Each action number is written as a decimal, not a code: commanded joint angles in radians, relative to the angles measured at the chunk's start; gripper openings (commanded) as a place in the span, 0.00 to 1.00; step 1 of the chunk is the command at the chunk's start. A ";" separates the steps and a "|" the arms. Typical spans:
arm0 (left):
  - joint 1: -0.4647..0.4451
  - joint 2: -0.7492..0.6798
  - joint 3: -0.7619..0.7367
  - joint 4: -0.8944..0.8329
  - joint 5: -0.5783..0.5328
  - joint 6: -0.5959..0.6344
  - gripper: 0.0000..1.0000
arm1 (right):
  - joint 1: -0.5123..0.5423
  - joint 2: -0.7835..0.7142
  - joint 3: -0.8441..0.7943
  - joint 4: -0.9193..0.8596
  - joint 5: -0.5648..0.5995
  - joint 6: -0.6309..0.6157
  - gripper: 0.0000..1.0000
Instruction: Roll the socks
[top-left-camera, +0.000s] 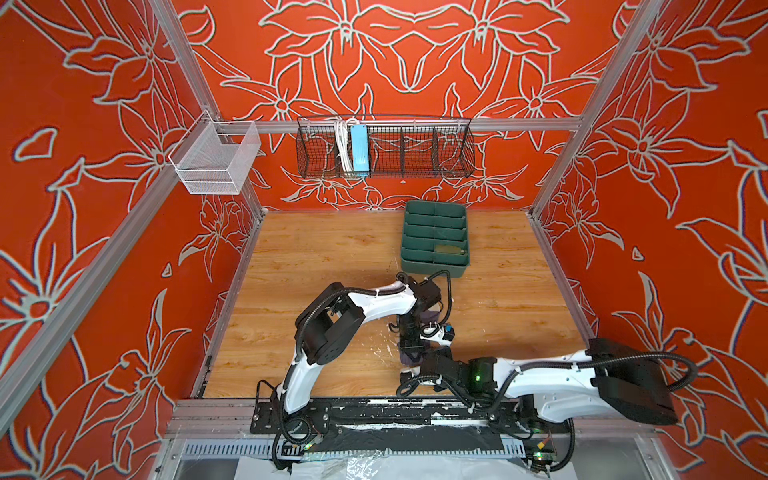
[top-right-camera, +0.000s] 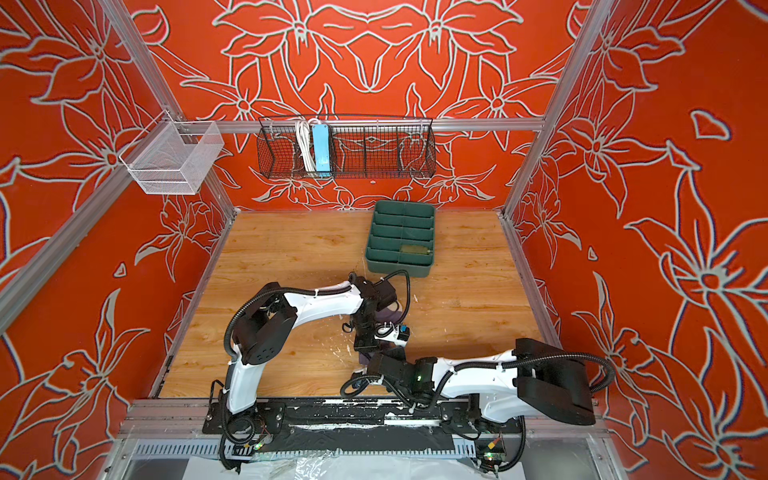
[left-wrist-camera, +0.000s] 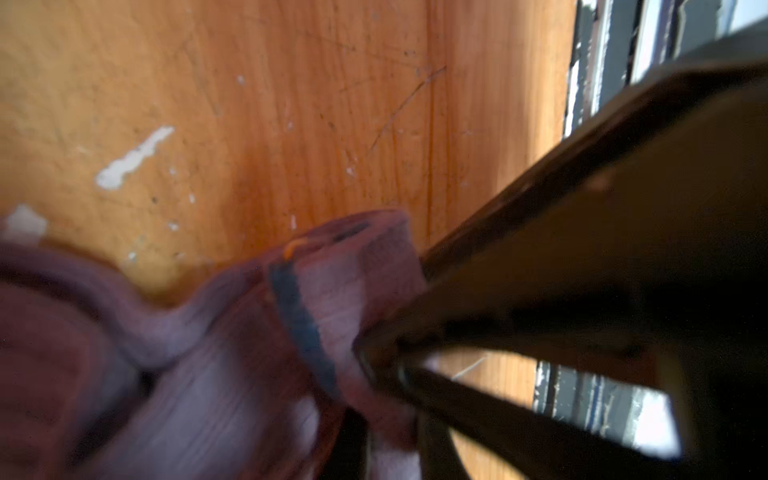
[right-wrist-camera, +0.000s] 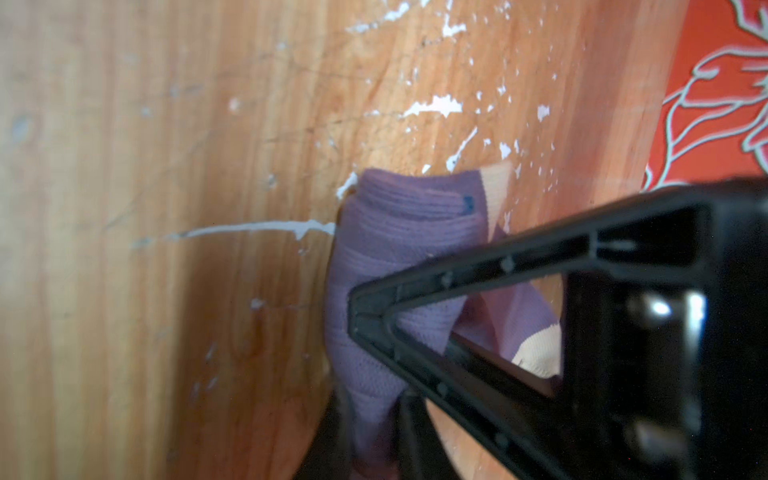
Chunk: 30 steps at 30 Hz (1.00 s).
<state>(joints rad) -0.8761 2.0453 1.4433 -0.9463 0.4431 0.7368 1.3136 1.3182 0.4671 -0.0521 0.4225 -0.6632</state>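
The purple ribbed sock (top-left-camera: 410, 359) (top-right-camera: 365, 356) lies bunched on the wooden table near the front centre, mostly hidden under both wrists. My left gripper (top-left-camera: 409, 347) (left-wrist-camera: 374, 399) reaches down onto it from behind, and its jaws are shut on a fold of the purple sock (left-wrist-camera: 232, 374) near a dark stripe. My right gripper (top-left-camera: 417, 365) (right-wrist-camera: 370, 399) comes in from the right and is shut on the purple sock (right-wrist-camera: 407, 224), whose beige toe shows beside the finger. An olive green sock (top-left-camera: 449, 249) (top-right-camera: 413, 249) lies in a compartment of the green tray.
The green divided tray (top-left-camera: 434, 272) stands at the back, right of centre. A black wire basket (top-left-camera: 384, 172) and a white mesh basket (top-left-camera: 216, 183) hang on the frame above the table. The black arm rail (top-left-camera: 374, 411) runs along the front edge.
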 joint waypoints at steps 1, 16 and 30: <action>-0.001 -0.085 -0.068 0.102 -0.066 0.006 0.29 | 0.004 0.046 0.026 -0.076 -0.066 0.037 0.06; 0.066 -0.884 -0.532 0.828 -0.602 -0.004 0.87 | -0.091 0.023 0.145 -0.380 -0.367 0.112 0.00; 0.242 -1.412 -0.547 0.512 -0.190 -0.194 0.97 | -0.423 0.310 0.470 -0.733 -0.869 0.038 0.00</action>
<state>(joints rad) -0.6403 0.5835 0.8776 -0.2607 0.1188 0.5552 0.9295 1.5532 0.8940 -0.6247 -0.2836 -0.5858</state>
